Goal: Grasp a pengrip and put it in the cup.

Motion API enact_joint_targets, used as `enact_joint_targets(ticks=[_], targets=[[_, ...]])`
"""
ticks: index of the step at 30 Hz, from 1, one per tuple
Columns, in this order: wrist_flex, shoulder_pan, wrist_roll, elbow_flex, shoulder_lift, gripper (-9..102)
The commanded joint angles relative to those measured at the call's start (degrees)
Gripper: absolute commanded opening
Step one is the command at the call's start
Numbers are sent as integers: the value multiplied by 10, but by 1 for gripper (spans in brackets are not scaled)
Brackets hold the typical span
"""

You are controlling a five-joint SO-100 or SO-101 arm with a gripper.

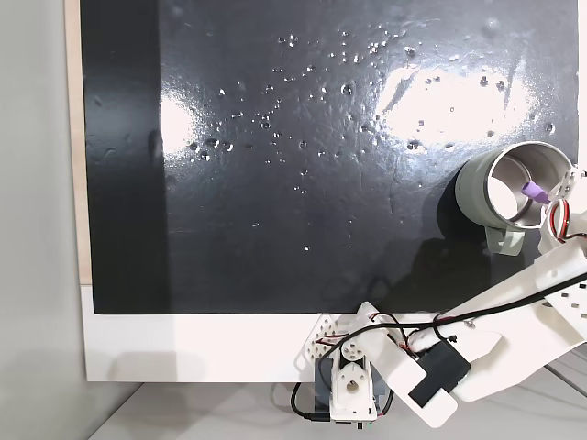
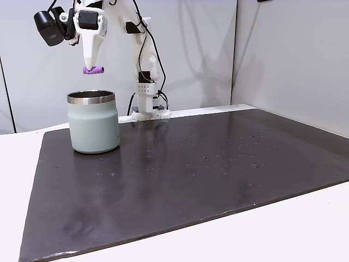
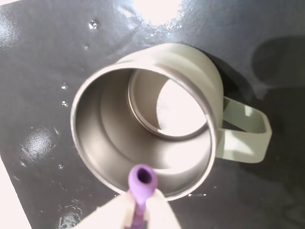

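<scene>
The cup [image 2: 94, 123] is a pale grey-green mug with a shiny steel inside, standing upright on the black mat. In a fixed view it sits at the right edge [image 1: 500, 186]; in the wrist view its open mouth [image 3: 143, 133] faces the camera, handle to the right. My gripper [image 2: 92, 69] hangs straight above the cup's mouth, shut on the pengrip [image 2: 92, 70], a small light-purple tube held well clear of the rim. The pengrip [image 1: 534, 193] shows within the cup's open mouth from above, and its hollow end [image 3: 142, 180] sits between the white fingertips [image 3: 159, 210] in the wrist view.
A large black mat [image 1: 303, 156] covers the white table [image 1: 202, 348]; it is dotted with small marks and glare. The arm's base [image 1: 353, 385] stands at the mat's near edge in that view, by the back wall [image 2: 191, 54] in the side view.
</scene>
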Motion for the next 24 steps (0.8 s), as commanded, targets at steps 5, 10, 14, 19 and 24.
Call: enact_joint_targets(ticks=[5,10,14,19,24], targets=[[4,4,-18,-34,0,6],[4,11,-20,-34,-3,18],[4,11,-20,-34,-5,24],[4,11,-20,-34,-9,27],[4,11,-20,-34,-9,28]])
